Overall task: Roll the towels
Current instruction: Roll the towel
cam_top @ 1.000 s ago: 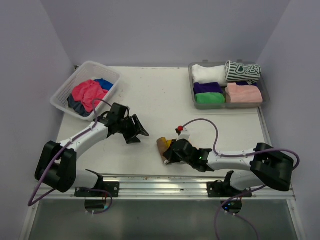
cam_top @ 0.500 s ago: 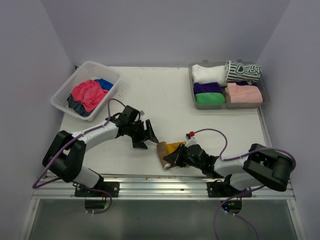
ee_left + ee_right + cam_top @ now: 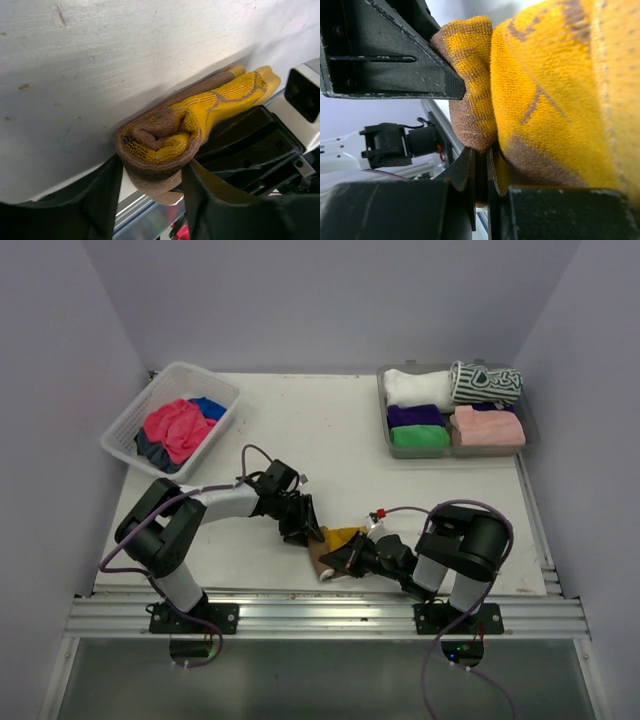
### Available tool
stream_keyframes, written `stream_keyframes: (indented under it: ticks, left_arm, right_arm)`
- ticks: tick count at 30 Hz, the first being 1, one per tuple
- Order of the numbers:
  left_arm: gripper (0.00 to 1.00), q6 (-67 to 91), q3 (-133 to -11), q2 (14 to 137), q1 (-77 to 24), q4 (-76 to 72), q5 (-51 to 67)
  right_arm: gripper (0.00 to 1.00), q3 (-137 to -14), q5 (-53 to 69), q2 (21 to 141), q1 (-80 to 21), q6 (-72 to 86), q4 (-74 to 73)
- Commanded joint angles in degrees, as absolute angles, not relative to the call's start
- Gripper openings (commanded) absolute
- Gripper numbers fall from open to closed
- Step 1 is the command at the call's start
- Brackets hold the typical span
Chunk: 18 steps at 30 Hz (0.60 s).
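A yellow-and-brown towel (image 3: pixel 338 543), partly rolled, lies near the table's front edge. My left gripper (image 3: pixel 306 530) reaches it from the left. In the left wrist view the roll's end (image 3: pixel 165 145) fills the gap between the two fingers (image 3: pixel 102 200), which press on both sides. My right gripper (image 3: pixel 345 558) holds the towel from the right. In the right wrist view its jaws are nearly closed on a thin fold of the towel (image 3: pixel 545 100), with the left gripper's finger just above. Rolled white, striped, purple, green and pink towels (image 3: pixel 488 427) lie in the grey tray.
The grey tray (image 3: pixel 531 432) stands at the back right. A white lattice basket (image 3: pixel 190 368) at the back left holds loose pink (image 3: pixel 172 428) and blue (image 3: pixel 208 407) towels. The metal rail (image 3: pixel 330 612) runs just in front of the towel.
My left gripper has moved right to the towel and closed round the roll's end. My right gripper has kept its hold while the right arm folded in toward it.
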State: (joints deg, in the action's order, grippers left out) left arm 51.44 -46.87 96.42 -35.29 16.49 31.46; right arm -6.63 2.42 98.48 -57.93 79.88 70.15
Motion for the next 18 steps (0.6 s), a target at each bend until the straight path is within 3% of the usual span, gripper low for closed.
stream_keyframes:
  ticks: [1, 6, 7, 8, 9, 15, 18]
  left_arm:
    - [0.45, 51.24, -48.87, 97.64, -36.21, 13.97, 31.91]
    - [0.16, 52.12, -49.48, 98.35, -36.30, 14.41, 30.94]
    - [0.04, 52.12, -49.48, 98.35, -36.30, 14.68, 30.76]
    - [0.00, 52.21, -49.57, 98.18, -36.30, 14.94, 30.15]
    - [0.00, 52.47, -49.48, 97.91, -36.21, 15.72, 29.54]
    - [0.00, 53.61, -48.70, 95.45, -35.51, 20.29, 24.53]
    - [0.00, 54.14, -46.68, 93.09, -33.67, 21.61, 22.95]
  right_arm:
    - [0.00, -4.13, 4.66, 109.22, -58.09, 82.78, 82.55]
    - [0.00, -5.54, 6.59, 116.54, -57.83, 84.20, 88.42]
    - [0.02, -5.62, 6.59, 115.24, -57.92, 83.85, 87.90]
    - [0.06, -5.62, 6.59, 114.44, -57.83, 83.15, 87.28]
    - [0.16, -5.71, 6.59, 113.48, -57.83, 82.71, 86.14]
    - [0.48, -9.31, 5.80, 98.20, -57.92, 76.74, 63.24]
    - [0.57, -15.80, 1.09, 85.11, -58.88, 69.63, 36.20]
